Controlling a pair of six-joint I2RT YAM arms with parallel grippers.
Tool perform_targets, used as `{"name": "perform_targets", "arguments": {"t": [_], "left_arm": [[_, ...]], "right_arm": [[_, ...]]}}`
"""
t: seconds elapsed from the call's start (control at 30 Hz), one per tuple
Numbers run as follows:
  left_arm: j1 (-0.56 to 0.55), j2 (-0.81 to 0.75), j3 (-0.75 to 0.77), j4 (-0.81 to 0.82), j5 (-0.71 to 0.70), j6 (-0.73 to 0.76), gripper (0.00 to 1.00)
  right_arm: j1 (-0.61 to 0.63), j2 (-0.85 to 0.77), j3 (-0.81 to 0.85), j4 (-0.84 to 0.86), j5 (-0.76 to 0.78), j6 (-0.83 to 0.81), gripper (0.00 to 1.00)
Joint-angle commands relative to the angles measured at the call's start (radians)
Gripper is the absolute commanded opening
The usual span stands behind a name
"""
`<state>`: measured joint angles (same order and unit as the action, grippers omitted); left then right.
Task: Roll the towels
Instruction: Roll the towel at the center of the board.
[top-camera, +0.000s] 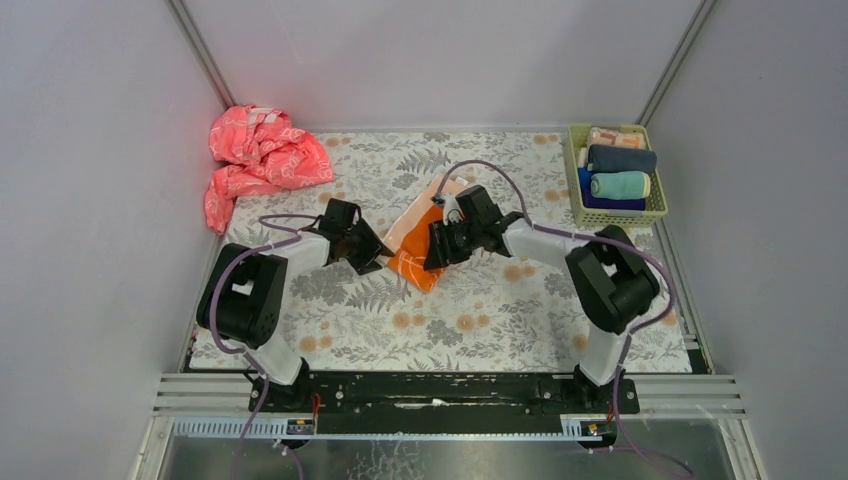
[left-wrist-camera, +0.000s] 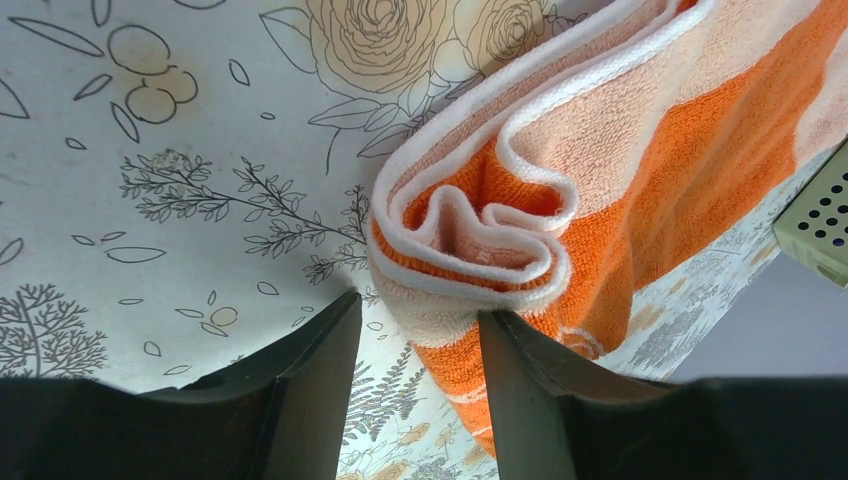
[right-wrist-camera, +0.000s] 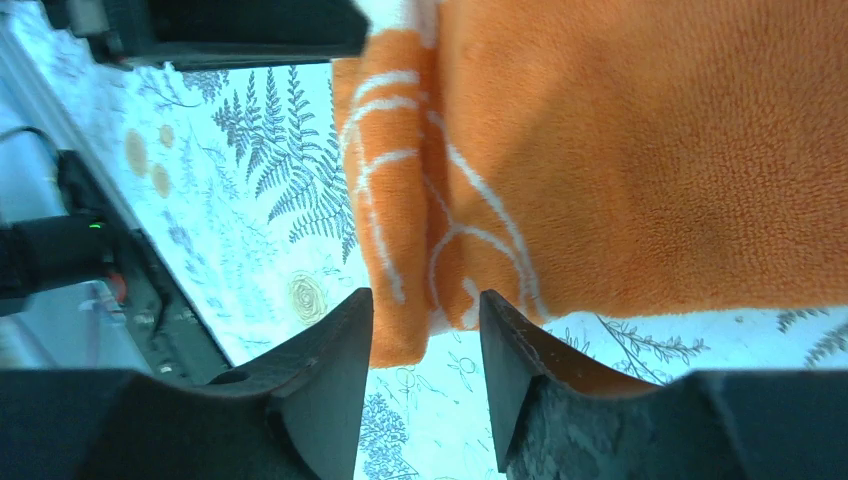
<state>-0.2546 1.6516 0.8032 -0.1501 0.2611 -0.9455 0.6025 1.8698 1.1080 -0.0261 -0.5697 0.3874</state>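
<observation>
The orange towel (top-camera: 415, 264) is judged soft, best pinched across its rolled end. The left end effector (left-wrist-camera: 420, 308) and right end effector (right-wrist-camera: 425, 295) are seen parted.

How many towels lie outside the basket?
2: crumpled coral-pink patterned cloth towel at the back-left corner, and partly rolled orange-and-peach terry towel mid-table. The heap could hide another.

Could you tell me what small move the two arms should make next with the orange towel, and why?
Probably close both claws on the rolled end and turn it onward. The orange towel is only partly rolled, and the left claw and right claw stand open at it.
</observation>
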Motion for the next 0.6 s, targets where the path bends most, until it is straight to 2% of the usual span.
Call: {"name": "perform_targets", "arguments": {"t": [0.0, 0.13, 0.23, 0.37, 0.57], "left_arm": [[0.002, 0.025, 0.004, -0.028, -0.077, 0.027, 0.47], [0.002, 0.035, 0.014, -0.039, -0.077, 0.033, 0.47], [0.002, 0.038, 0.019, -0.045, -0.078, 0.036, 0.47], [0.003, 0.042, 0.019, -0.043, -0.077, 0.037, 0.47], [0.002, 0.045, 0.021, -0.043, -0.076, 0.037, 0.47]], "right_arm": [[0.128, -0.143, 0.031, -0.118, 0.364, -0.183, 0.53], [0.262, -0.162, 0.045, -0.13, 0.589, -0.301, 0.56], [0.339, -0.147, 0.069, -0.138, 0.681, -0.365, 0.57], [0.414, -0.114, 0.097, -0.125, 0.761, -0.416, 0.57], [0.427, -0.026, 0.141, -0.132, 0.795, -0.448, 0.57]]}}
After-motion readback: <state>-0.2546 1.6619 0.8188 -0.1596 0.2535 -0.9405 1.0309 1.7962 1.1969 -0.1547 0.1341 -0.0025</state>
